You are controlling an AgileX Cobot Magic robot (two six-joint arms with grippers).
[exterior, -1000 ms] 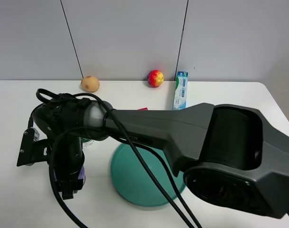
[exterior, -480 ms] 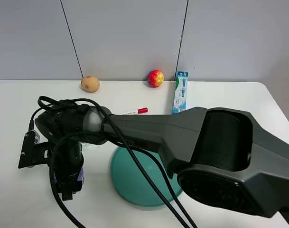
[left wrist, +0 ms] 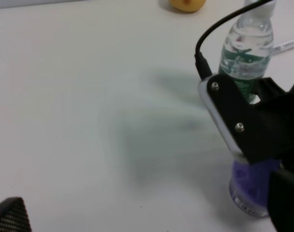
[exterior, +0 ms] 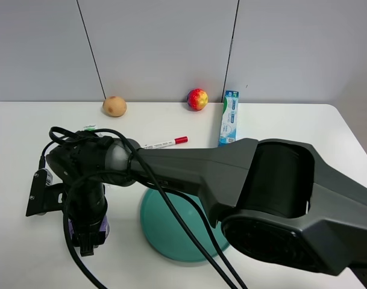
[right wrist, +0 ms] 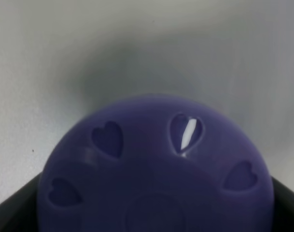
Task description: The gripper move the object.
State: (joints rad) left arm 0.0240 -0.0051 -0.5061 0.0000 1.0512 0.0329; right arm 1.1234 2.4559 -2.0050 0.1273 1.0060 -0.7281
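The small jar with a purple lid (exterior: 103, 227) stands on the white table left of the teal plate (exterior: 183, 232). My right gripper (exterior: 87, 233), on the big dark arm reaching across from the right, is shut on it from above. In the right wrist view the lid (right wrist: 156, 169), with heart-shaped cut-outs, fills the frame between the black jaws. The left wrist view shows the jar (left wrist: 250, 191) under the right gripper's black wrist block (left wrist: 253, 121). My left gripper (left wrist: 147, 215) is open and empty, well short of the jar, with one fingertip (left wrist: 10, 217) in the corner.
A green-capped water bottle (left wrist: 245, 53) stands just behind the jar. A red-capped marker (exterior: 166, 142) lies behind the plate. A potato (exterior: 114, 106), an apple (exterior: 197, 99) and a toothpaste box (exterior: 229, 115) sit by the back wall.
The right gripper has come down slightly with the jar in it, uncovering the marker and the bottle's green cap.
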